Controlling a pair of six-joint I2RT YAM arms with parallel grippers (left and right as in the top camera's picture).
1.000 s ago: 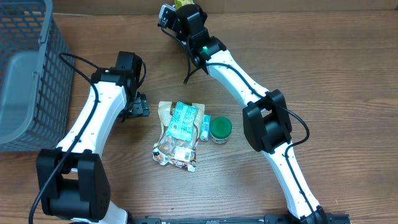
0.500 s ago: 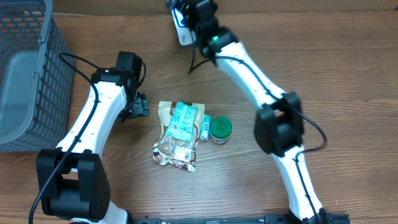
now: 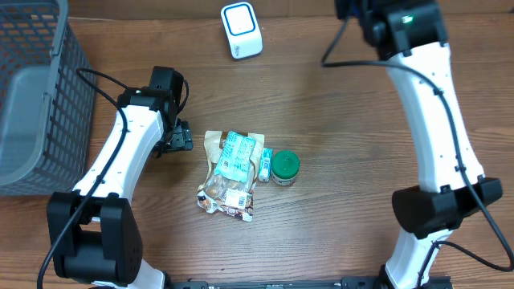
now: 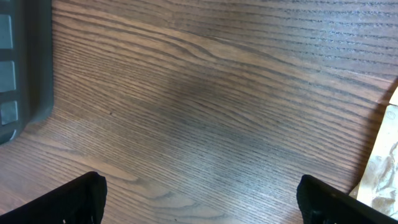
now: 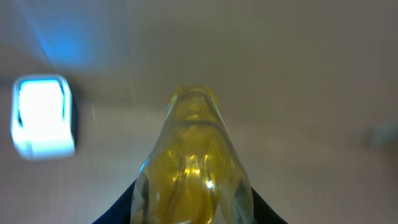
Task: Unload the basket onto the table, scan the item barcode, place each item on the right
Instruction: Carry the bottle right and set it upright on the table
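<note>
Along the far edge of the brown wood-grain table [image 3: 337, 104], a white scanner [image 3: 242, 30] with a blue-outlined face now lies uncovered. A second ago the right arm [image 3: 430, 88] stretched across that spot and hid it; the arm has since swung away to the far right corner, its wrist nearly out of the overhead view. From the right wrist camera, the right tool [image 5: 193, 213] is clenched on a clear yellow bottle [image 5: 193, 149], dark fingers pressing either side of its lower body, held up off the table with the scanner a blurred white block to the left. The left arm [image 3: 120, 152] has not moved: its left tool [image 3: 180, 138] hangs released over bare wood, jaws spread wide and grasping nothing, just left of a crinkled snack pouch [image 3: 229, 172]. Beside the pouch, unchanged, sit a small tube [image 3: 264, 164] and a green-lidded jar [image 3: 284, 166], touching or nearly so. A grey mesh basket [image 3: 48, 72] fills the left side. Beyond the far edge runs a pale beige strip; nothing more of the room can be made out.
</note>
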